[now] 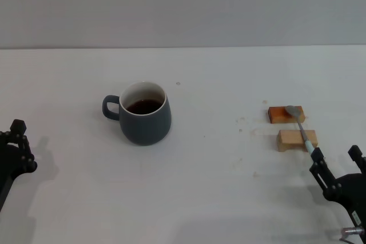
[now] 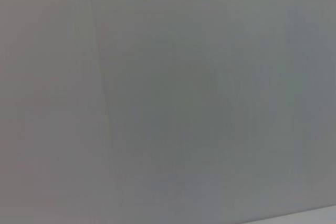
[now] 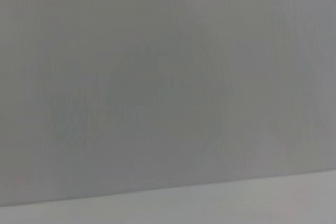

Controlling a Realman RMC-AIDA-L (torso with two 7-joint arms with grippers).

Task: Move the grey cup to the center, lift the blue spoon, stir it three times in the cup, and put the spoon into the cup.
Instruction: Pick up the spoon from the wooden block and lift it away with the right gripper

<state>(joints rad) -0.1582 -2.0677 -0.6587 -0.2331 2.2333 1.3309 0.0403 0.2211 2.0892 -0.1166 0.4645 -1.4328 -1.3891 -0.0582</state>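
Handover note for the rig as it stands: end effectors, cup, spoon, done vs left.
Left end effector: low at the table's left edge, holding nothing, well apart from the cup.
Right end effector: open, empty, low at the right, just short of the spoon's handle end.
Grey cup: upright, left of center, handle toward the robot's left, dark liquid inside.
Blue spoon: lying across two wooden blocks at the right, bowl on the far block.
Wrist views show only blank grey.
Done: nothing evident.
Left: cup to center, lift spoon, stir three times, leave spoon in cup.
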